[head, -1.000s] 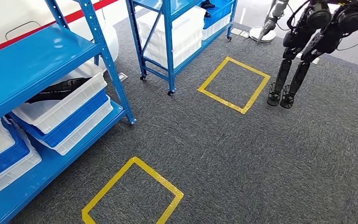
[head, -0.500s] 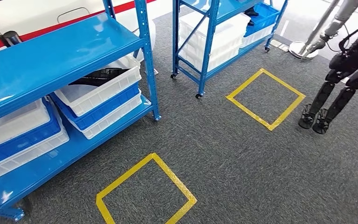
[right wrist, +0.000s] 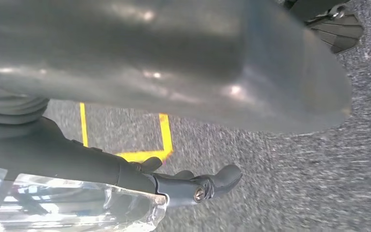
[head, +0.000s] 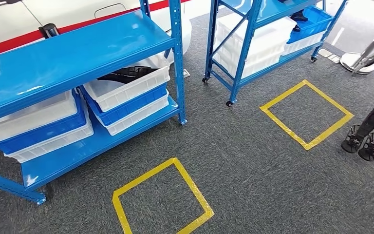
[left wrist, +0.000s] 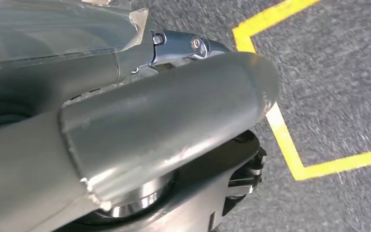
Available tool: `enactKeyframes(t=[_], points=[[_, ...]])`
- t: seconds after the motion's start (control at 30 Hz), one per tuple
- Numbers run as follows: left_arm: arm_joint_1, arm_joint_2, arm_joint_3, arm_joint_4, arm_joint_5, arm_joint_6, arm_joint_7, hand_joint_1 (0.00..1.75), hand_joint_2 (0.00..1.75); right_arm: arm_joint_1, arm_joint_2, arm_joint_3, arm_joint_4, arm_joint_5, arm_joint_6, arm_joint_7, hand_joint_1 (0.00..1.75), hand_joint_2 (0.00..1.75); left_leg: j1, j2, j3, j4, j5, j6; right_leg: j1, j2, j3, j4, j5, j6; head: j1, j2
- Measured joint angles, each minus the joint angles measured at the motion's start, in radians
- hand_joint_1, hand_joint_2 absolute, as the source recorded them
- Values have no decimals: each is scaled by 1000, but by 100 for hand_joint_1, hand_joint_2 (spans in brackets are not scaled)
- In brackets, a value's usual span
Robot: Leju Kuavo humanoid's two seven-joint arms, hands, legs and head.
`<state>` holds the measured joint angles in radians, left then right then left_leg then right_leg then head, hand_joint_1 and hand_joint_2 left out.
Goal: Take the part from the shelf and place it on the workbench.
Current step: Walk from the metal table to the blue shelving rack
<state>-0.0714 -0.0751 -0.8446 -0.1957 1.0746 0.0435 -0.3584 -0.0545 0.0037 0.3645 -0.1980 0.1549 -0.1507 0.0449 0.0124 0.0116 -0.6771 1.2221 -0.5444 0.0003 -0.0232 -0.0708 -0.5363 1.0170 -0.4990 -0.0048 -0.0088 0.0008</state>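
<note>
A black part [head: 126, 74] lies in a white bin [head: 132, 88] on the lower level of the near blue shelf [head: 68, 54], in the head view. The bin sits on a blue and a white bin stacked beneath it. My left hand [left wrist: 174, 121] hangs over the grey carpet beside yellow tape, its thick thumb across the left wrist view and a finger [left wrist: 186, 44] stretched out behind it, holding nothing. My right hand [right wrist: 183, 96] also hangs above the carpet. Its dark fingers [right wrist: 198, 186] are extended and hold nothing.
More white and blue bins [head: 34, 124] fill the shelf's left side. A second blue shelf [head: 246, 53] on castors stands further back. Two yellow tape squares [head: 161, 199] [head: 306, 115] mark the carpet. Another robot's legs [head: 370, 139] stand at the right edge.
The camera has turned, so the whole scene slid to the right. The near shelf and its bins now take up more of the picture, and the other robot has slipped to the edge.
</note>
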Motion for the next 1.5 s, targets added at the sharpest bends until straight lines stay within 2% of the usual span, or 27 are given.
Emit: enactKeyframes(t=[0.03,0.1,0.13,0.2,0.27,0.33,0.37,0.43,0.47,0.53,0.57,0.63,0.7,0.8,0.87,0.93,1.0,1.07,1.1,1.17,1.2,1.23,1.27,1.3,1.33,1.4,1.5], points=[[-1,1,0,0,0,0,1,0,0,-1,0,0,0,0,0,0,0,0,-1,22,38,-72,33,3,1,-10,4,0,-3,2,0,0],[-6,3,0,0,0,0,1,0,0,-2,0,1,0,0,0,0,0,0,-7,57,89,-172,66,11,8,-29,10,1,-10,12,1,0],[-8,3,0,-1,0,0,3,0,0,-2,0,2,0,0,0,0,0,0,-11,61,97,-189,67,16,11,-39,13,0,-13,18,2,0],[-13,6,0,-1,2,-3,25,0,0,-5,0,4,-1,0,1,-1,0,0,-16,34,97,-197,70,29,15,-60,18,-2,-17,30,2,0],[-21,10,0,-2,5,-6,69,0,0,-9,-3,7,-3,0,7,-1,0,0,-13,9,103,-211,80,43,13,-30,11,22,-33,37,5,0],[-40,14,0,-6,7,-5,100,0,0,-12,-6,8,-3,-3,11,-3,0,0,-9,-15,105,-219,88,53,7,33,-36,123,-83,33,10,0],[-48,15,0,-8,8,-3,108,0,0,-12,-7,8,-3,-6,11,-5,0,0,-8,-27,104,-219,90,55,7,53,-71,191,-109,30,11,0],[-56,17,0,-13,7,0,114,0,0,-13,-10,8,-3,-13,9,-8,0,0,-8,-50,105,-218,90,56,5,65,-116,270,-126,37,12,0],[-57,18,0,-14,7,1,115,0,0,-14,-12,8,-3,-16,9,-9,0,0,-8,-59,106,-217,89,55,4,66,-114,256,-109,45,12,0],[-57,19,0,-17,5,0,115,0,0,-16,-16,8,-3,-19,9,-9,0,0,-7,-73,109,-215,86,49,-2,69,-67,131,-45,65,12,0],[-58,20,0,-18,4,-2,114,0,0,-17,-17,8,-3,-21,10,-9,0,0,-8,-77,109,-212,82,44,-3,72,-42,67,-17,68,13,0],[-60,23,0,-20,3,-8,111,0,0,-21,-17,8,-4,-22,12,-9,0,0,-12,-81,107,-207,77,35,-2,78,-16,1,11,58,14,0],[-61,26,0,-23,3,-11,109,0,0,-24,-16,8,-4,-23,14,-9,0,0,-13,-80,105,-205,77,45,-2,79,-16,-3,15,47,12,0],[-65,32,0,-24,2,-13,109,0,0,-25,-14,8,-4,-23,15,-9,0,0,-16,-77,109,-212,78,55,-11,81,-13,-13,20,50,10,0],[-68,33,0,-27,2,-14,109,0,0,-27,-15,8,-6,-23,16,-8,0,0,-13,-72,142,-267,98,66,-5,79,-4,-23,22,47,7,0],[-71,33,-1,-30,2,-16,110,0,0,-30,-15,8,-8,-22,17,-6,0,0,-3,-65,183,-330,123,79,3,76,-20,19,1,40,8,0],[-72,33,-1,-31,2,-17,112,0,0,-34,-17,8,-8,-21,18,-6,0,0,5,-61,195,-347,128,75,-4,75,-75,127,-45,39,11,0],[-72,31,-1,-32,2,-17,114,0,0,-33,-21,8,-8,-21,18,-5,0,0,19,-63,195,-342,121,56,-19,75,-116,196,-60,58,11,0],[-72,30,-2,-32,2,-17,115,0,0,-32,-23,8,-8,-21,18,-4,0,0,29,-65,193,-334,114,42,-30,75,-109,177,-44,76,11,0],[-71,31,-3,-32,2,-17,115,0,0,-31,-24,8,-8,-21,18,-3,0,0,50,-70,183,-297,90,4,-51,78,-59,79,2,121,14,0],[-72,35,-4,-32,2,-16,115,0,0,-31,-22,9,-8,-21,19,-3,0,0,57,-70,171,-267,70,-17,-58,84,-41,44,11,129,21,0],[-73,38,-4,-33,2,-16,114,0,0,-33,-19,9,-9,-21,19,-3,0,0,59,-69,158,-242,53,-34,-63,90,-37,35,8,123,26,0],[-73,40,-4,-34,1,-16,114,0,0,-33,-17,10,-9,-21,20,-3,0,0,58,-68,148,-225,40,-46,-63,93,-42,51,-5,108,24,0],[-74,41,-4,-34,1,-15,114,0,0,-32,-17,10,-10,-21,21,-4,0,0,59,-67,143,-215,32,-54,-65,93,-47,57,-13,88,18,0],[-75,41,-5,-34,1,-16,114,0,0,-30,-16,10,-10,-21,21,-3,0,0,58,-67,142,-215,30,-58,-64,89,-49,66,-18,77,8,0],[-77,41,-5,-34,1,-16,115,0,0,-28,-15,10,-10,-21,21,-4,0,0,57,-46,127,-184,15,-57,-57,83,-47,71,-22,63,-9,0],[-79,40,-5,-35,1,-16,115,0,0,-27,-16,10,-10,-21,21,-4,0,0,43,-9,16,6,-60,-36,-34,72,-42,68,-24,55,-21,0]])
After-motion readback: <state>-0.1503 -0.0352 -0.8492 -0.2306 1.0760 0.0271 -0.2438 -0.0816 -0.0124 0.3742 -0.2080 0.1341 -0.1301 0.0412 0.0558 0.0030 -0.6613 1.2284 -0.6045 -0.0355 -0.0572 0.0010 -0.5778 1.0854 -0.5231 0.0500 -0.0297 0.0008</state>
